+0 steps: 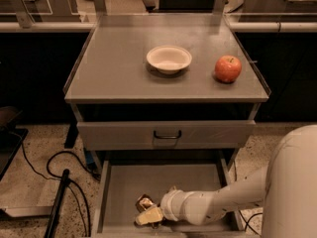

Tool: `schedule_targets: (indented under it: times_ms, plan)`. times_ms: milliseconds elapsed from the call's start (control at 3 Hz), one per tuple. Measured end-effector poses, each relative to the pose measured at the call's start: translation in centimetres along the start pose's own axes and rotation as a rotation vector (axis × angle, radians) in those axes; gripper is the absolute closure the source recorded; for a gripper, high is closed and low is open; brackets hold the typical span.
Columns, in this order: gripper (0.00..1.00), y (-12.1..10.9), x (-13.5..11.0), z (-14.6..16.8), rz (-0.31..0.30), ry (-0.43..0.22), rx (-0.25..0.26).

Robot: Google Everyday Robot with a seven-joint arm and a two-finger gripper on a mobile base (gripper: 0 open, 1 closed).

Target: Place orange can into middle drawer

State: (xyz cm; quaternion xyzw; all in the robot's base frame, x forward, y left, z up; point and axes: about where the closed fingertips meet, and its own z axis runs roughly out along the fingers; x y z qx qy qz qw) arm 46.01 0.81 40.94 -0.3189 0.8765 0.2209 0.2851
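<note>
At the near edge of the view, the orange can (144,201) is seen low inside the middle drawer (148,180), towards the front of the open tray and a little left of its centre. It is pressed right against the gripper (149,215). The gripper is wide open, not closed around the can.

The can is judged to be light, thin-walled and already dented, so it is likely to give further under a hard squeeze. Its shiny skin is probably slippery. A hold across the crumpled waist, where the creases offer purchase, is thought safer than one on the smooth ends.

The arm (223,202) is reached in from the right, laid low and nearly level over the drawer floor, with the wrist turned to the left.

Above the tray, a closed drawer front (124,134) with a black handle (167,134) is seen. Farther back, a white bowl (169,59) and a red apple (228,68) are set well apart on the cabinet top (114,68).
</note>
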Motion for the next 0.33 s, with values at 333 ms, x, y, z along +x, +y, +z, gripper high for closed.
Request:
schedule_targets:
  times_ms: [333]
  plan:
    - [0.0,0.0,0.0,0.0,0.0,0.0,0.0]
